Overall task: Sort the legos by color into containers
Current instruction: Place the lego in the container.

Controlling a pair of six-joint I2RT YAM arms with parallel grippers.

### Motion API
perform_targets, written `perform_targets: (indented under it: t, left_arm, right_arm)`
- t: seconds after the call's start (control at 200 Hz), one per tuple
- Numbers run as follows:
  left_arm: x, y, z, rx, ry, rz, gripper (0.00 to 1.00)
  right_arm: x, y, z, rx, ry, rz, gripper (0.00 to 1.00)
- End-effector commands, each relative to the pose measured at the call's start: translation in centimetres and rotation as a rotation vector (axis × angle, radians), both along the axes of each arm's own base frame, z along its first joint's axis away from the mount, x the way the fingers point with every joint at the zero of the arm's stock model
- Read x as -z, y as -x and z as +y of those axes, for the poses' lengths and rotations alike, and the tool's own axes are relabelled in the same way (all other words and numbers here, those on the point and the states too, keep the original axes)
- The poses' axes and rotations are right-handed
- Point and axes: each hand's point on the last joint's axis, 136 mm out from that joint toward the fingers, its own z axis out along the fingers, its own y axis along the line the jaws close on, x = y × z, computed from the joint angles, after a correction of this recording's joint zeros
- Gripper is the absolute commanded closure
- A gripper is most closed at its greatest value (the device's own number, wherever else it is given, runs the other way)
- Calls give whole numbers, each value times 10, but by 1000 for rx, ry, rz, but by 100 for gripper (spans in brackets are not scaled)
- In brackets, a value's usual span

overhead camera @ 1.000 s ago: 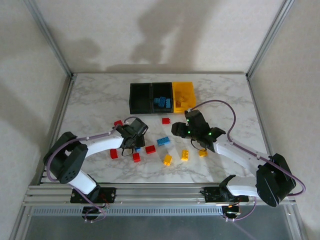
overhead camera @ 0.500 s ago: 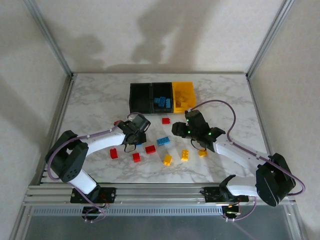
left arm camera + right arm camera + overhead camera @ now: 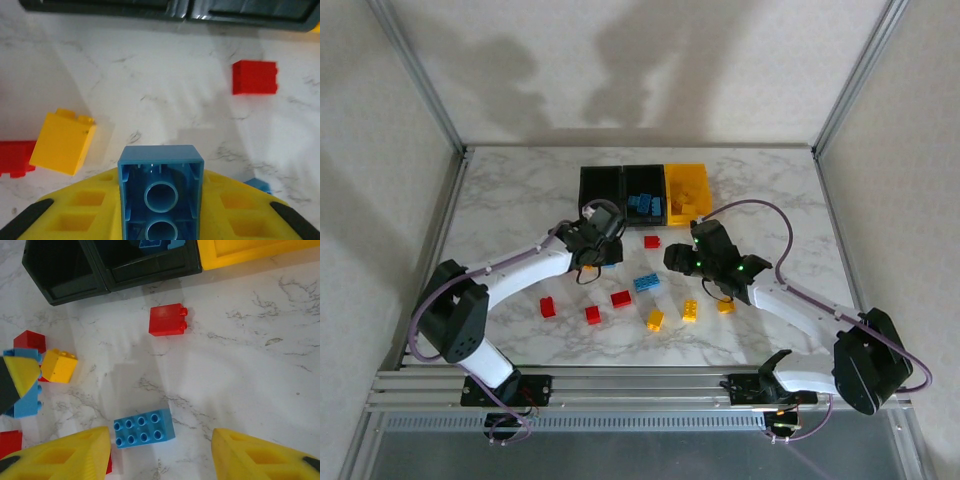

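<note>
My left gripper (image 3: 604,247) is shut on a blue lego (image 3: 160,192), whose hollow underside faces the wrist camera; it hangs above the marble just in front of the containers. These stand in a row: a left black bin (image 3: 599,195), a middle black bin (image 3: 643,182) with blue legos inside, and a yellow bin (image 3: 688,188). My right gripper (image 3: 160,442) stands open over a flat blue lego (image 3: 144,428) without touching it. A red lego (image 3: 167,320) lies between that one and the bins.
Loose legos are scattered on the near table: red ones (image 3: 621,298) (image 3: 592,314) (image 3: 548,307), yellow ones (image 3: 655,320) (image 3: 690,311) (image 3: 725,306), and a yellow one (image 3: 63,142) beside my left gripper. Metal frame posts edge the table.
My left gripper has shut on the blue lego, lifted it and carried it up and right toward the bins. The right arm has stayed still.
</note>
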Motion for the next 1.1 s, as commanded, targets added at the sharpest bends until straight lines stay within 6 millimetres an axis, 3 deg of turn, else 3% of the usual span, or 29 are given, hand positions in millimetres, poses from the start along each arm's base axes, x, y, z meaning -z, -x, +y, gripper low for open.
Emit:
perform_targets:
  t: [0.0, 0.265, 0.541, 0.856, 1.096]
  left_arm:
    - [-9, -10, -5, 28, -41, -16, 81]
    - [-22, -38, -23, 50, -55, -49, 81]
    - [-37, -90, -46, 53, -81, -99, 81]
    - [-30, -153, -67, 31, -117, -129, 82]
    - [-16, -190, -76, 14, -151, -145, 80]
  right_arm:
    - [-16, 0, 5, 7, -55, -28, 44]
    - [-18, 2, 1, 15, -47, -39, 44]
    - [-13, 5, -13, 50, -52, -39, 44]
    - [-9, 8, -27, 89, -46, -37, 44]
    - [-3, 13, -39, 127, -50, -29, 44]
